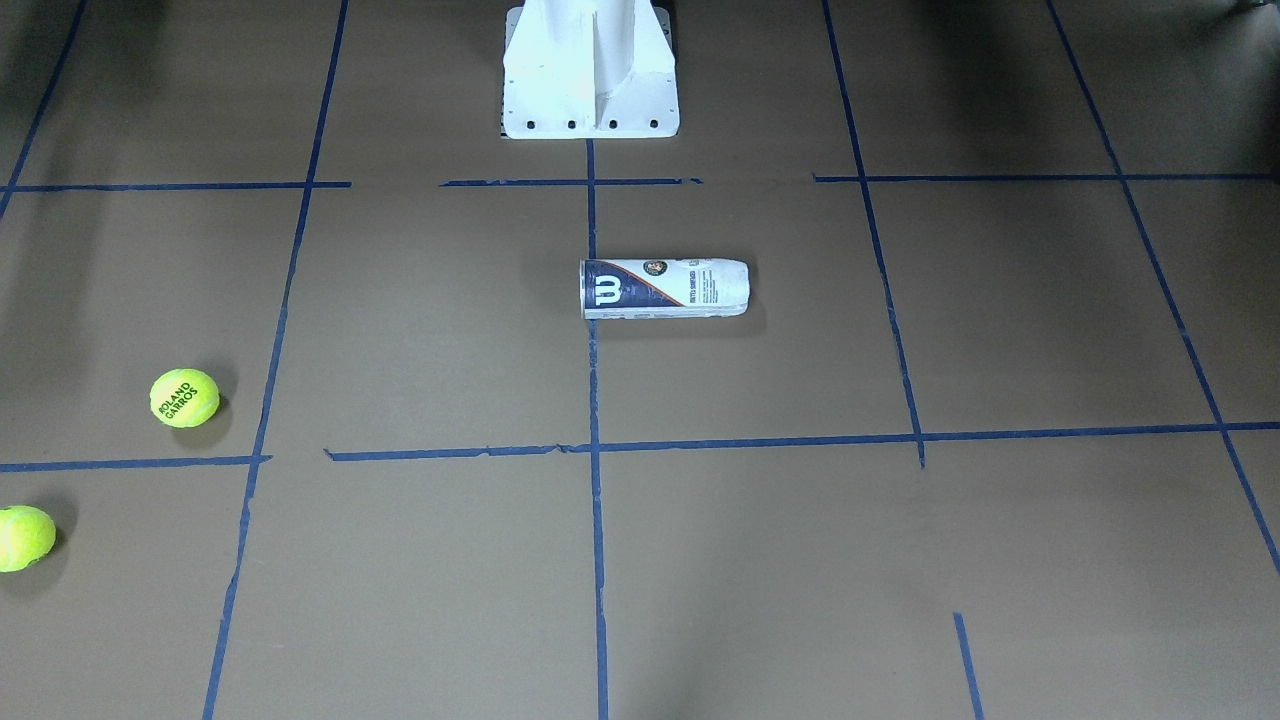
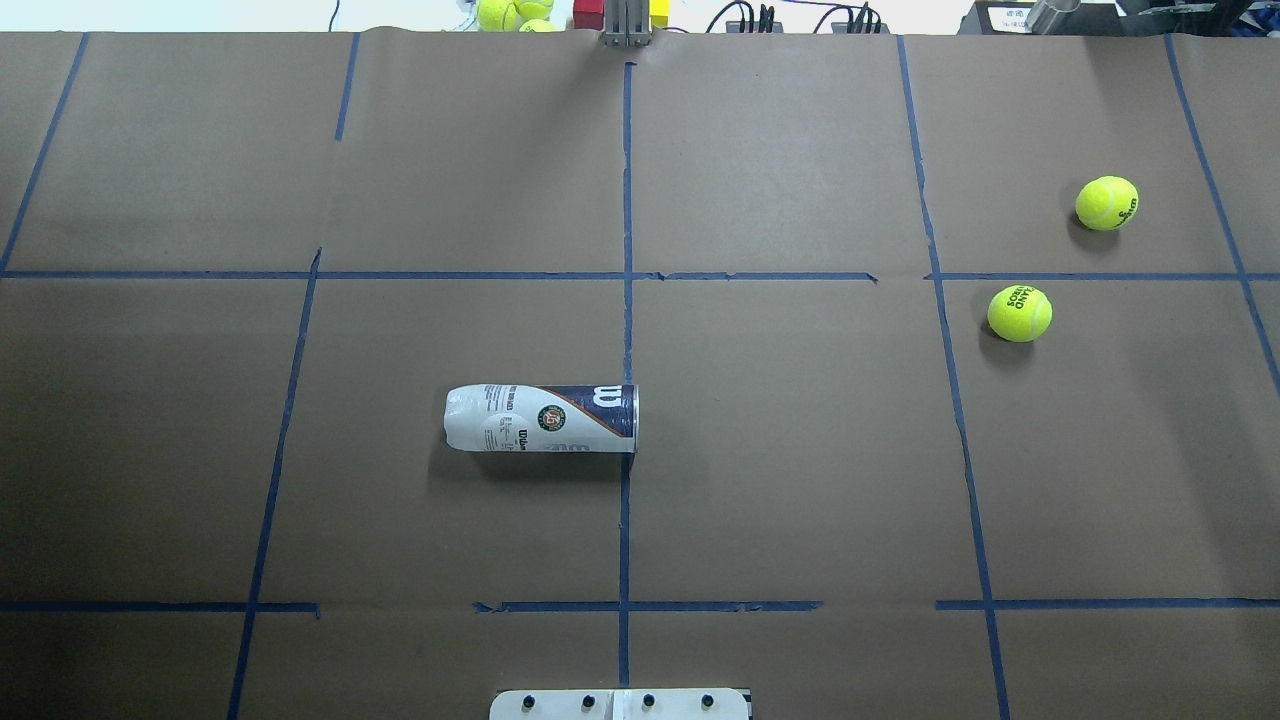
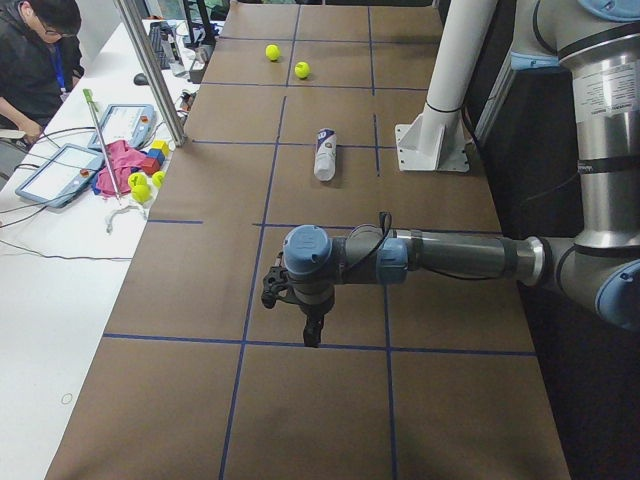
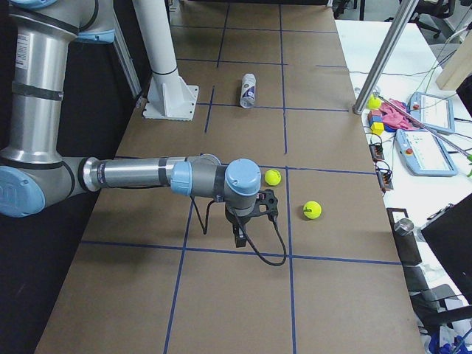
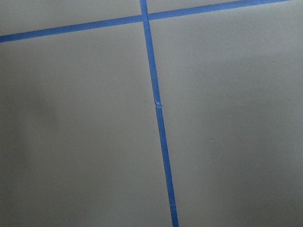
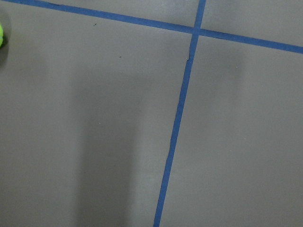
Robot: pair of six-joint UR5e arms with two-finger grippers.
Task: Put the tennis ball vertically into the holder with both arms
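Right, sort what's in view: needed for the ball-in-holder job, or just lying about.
For the job: clear-plastic cylindrical can with white and navy label; two yellow-green tennis balls; black left gripper; black right gripper.
Lying about: spare yellow-green balls, coloured blocks, pink cloth, grey tablets on the white side bench.

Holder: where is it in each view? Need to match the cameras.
Front-facing: holder centre, lying on its side, below the white pedestal base.
Overhead: holder just left of centre, above the base.
Exterior left: holder upper middle, left of the base.
Exterior right: holder top middle, right of the base.
Left wrist: not in it.
Right wrist: not in it.
Shared landmark: the white pedestal base.
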